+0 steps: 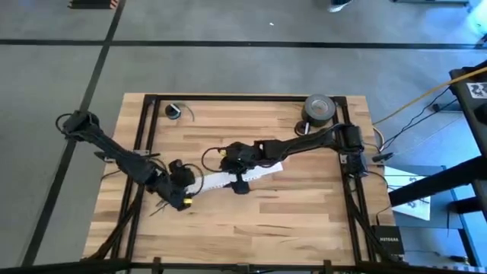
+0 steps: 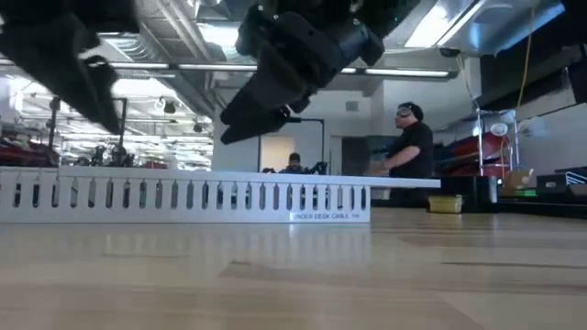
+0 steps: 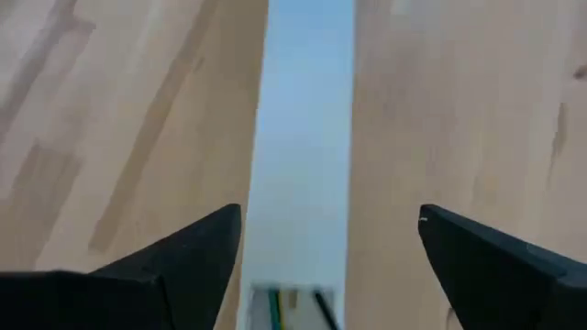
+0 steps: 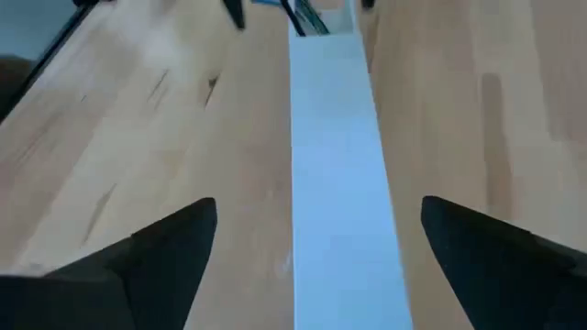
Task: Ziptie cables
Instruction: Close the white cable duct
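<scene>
A long white slotted strip [image 1: 240, 173] lies flat across the middle of the table and shows side-on in the low view [image 2: 183, 197]. My left gripper [image 3: 330, 215] hangs open over the strip's left end [image 1: 199, 184], one finger on either side, not touching it. My right gripper [image 4: 318, 206] hangs open over the strip farther right, also straddling it. The cables show only as a few thin green and dark strands [image 3: 284, 307] at the strip's left end, under my left gripper, and far off in the right wrist view [image 4: 303, 16]. I cannot tell the ziptie apart from them.
A grey tape roll [image 1: 319, 109] sits at the table's far right corner, and a small dark ring [image 1: 173, 111] at the far left. Bare wood lies along the near side [image 1: 251, 228]. A person [image 2: 408, 147] stands in the room beyond the table.
</scene>
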`<state>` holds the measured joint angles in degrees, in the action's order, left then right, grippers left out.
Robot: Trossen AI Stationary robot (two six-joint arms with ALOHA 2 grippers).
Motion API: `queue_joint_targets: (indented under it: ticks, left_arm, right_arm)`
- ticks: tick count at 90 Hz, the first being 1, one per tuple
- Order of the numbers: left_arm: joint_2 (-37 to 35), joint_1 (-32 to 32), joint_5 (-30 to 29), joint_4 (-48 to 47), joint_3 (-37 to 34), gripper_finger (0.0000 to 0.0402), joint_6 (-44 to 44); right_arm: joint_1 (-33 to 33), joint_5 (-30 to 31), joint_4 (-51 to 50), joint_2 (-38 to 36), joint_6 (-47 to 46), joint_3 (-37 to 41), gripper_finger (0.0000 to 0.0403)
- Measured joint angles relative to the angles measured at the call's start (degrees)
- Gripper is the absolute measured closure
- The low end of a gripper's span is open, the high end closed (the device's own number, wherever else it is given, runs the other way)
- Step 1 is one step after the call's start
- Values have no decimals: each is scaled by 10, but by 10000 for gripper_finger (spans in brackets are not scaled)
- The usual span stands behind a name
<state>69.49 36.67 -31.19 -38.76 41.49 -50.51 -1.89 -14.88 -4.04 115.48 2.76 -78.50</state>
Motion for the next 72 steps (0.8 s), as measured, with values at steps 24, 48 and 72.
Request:
queue_joint_targets:
  ticks: [24,48,72]
  left_arm:
    - [-6,69,-92,83,-64,84,-80]
    - [-5,58,-93,144,-84,84,-57]
    - [-6,56,-74,91,-84,84,-45]
  right_arm:
    - [-11,3,62,0,-13,9,31]
    - [-11,23,86,0,-24,8,31]
    - [-11,18,55,3,-8,9,31]
